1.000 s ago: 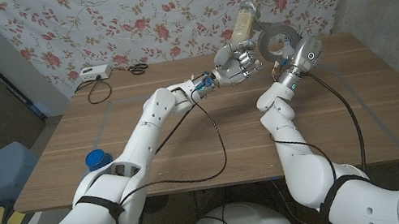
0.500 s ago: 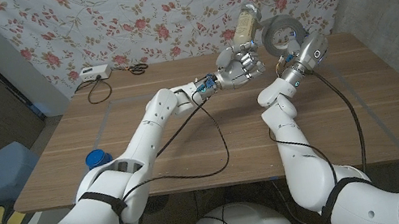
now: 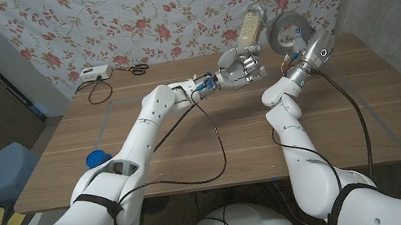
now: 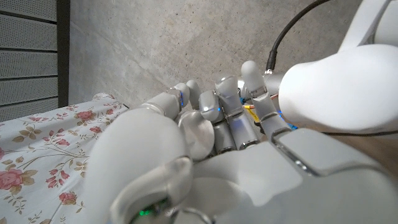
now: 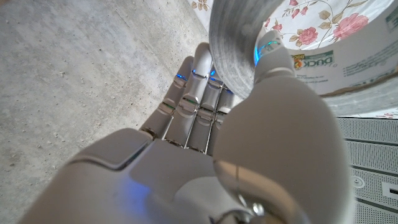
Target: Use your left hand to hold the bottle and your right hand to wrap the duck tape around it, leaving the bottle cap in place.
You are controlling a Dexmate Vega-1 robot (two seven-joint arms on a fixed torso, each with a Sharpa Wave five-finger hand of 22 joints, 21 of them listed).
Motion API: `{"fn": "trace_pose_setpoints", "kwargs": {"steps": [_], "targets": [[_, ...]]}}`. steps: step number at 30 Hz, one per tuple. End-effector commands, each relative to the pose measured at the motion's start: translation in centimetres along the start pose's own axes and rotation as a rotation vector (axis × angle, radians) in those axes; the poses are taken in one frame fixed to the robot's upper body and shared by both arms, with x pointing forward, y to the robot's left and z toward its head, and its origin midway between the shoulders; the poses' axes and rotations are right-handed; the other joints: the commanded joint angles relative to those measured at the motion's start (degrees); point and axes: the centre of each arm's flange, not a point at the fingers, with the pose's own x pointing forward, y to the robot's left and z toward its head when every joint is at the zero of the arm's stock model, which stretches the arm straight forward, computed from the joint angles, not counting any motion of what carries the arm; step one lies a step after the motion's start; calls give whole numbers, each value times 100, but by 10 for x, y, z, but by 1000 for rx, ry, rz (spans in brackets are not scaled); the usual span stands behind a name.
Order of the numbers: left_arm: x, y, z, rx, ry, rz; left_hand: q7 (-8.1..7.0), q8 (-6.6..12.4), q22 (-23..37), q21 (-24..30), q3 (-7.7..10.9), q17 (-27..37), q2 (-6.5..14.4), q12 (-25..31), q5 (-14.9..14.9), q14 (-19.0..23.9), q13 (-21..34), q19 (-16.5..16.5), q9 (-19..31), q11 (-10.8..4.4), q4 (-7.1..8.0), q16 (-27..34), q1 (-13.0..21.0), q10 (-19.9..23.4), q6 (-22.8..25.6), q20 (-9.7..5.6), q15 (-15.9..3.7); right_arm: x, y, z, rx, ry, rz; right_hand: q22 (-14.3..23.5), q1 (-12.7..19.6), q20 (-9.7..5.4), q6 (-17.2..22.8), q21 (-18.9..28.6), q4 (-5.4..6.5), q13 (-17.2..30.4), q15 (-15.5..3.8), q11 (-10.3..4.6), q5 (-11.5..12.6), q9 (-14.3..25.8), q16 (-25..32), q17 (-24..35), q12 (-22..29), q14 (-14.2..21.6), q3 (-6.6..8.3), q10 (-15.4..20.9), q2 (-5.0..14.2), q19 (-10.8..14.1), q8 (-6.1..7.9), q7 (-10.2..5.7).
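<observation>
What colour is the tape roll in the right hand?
Silver-grey tape roll, white printed inner core; clearest in the right wrist view.

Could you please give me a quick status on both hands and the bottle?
Left hand holds the bottle raised over the table. Right hand holds the tape roll beside it, apart. Nothing between them.

The word "DUCK" is printed in green on the white inside of the tape roll [image 5: 348,53]; the smaller words beside it cannot be read.
</observation>
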Motion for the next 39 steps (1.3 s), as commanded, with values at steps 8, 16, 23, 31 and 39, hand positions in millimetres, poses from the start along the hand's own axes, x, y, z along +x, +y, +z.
{"fn": "trace_pose_setpoints", "kwargs": {"steps": [8,16,23,31,39], "targets": [[-20,-10,12,199,55,111,85,-922,-121,-237,-980,-2215,257,-1599,-32,-342,-1882,-492,-865,-1,-231,-1285,-909,-180,-456,158,115,1,-13,2,-6,-16,-24,11,841,-9,536,57,-20,310,-604,-553,-6,11,-20,31,-2,386,221,744,890,-29,18,-496],[-28,-12,17,285,57,144,41,-1383,-162,-569,-1373,-3243,-129,-3146,45,-953,-3467,-822,-1280,-15,-673,-2045,-1156,-766,-907,279,246,0,-18,3,-6,-16,-36,10,837,-10,552,74,-21,321,-601,-554,-25,10,-31,33,-8,386,233,741,886,-34,19,-495],[-35,-16,25,387,76,162,86,-1809,-163,-890,-1535,-3748,-521,-4092,-19,-1674,-4097,-1196,-1556,124,-702,-2621,-1355,-1640,-1466,434,456,0,-20,5,-7,-21,-41,9,834,-12,553,93,-21,326,-601,-546,-44,8,-61,13,-16,377,250,744,890,-41,12,-496],[-41,-22,33,521,124,168,257,-3040,-165,-1779,-1715,-4700,-863,-5722,12,-3806,-4945,-2391,-2250,871,-611,-4056,-1690,-3628,-3130,681,1151,-1,-21,6,-4,-21,-44,7,836,-11,556,108,-29,333,-602,-546,-62,8,-60,23,-22,401,263,750,879,-49,9,-487],[-50,-26,38,608,123,219,266,-3580,-187,-2459,-1936,-5210,-941,-6461,44,-4784,-5279,-3000,-2594,1166,-617,-4774,-1694,-4648,-3919,681,1549,-1,-23,7,-7,-24,-50,5,836,-13,566,127,-34,336,-602,-535,-79,7,-69,27,-31,407,277,755,870,-52,7,-481]]}}
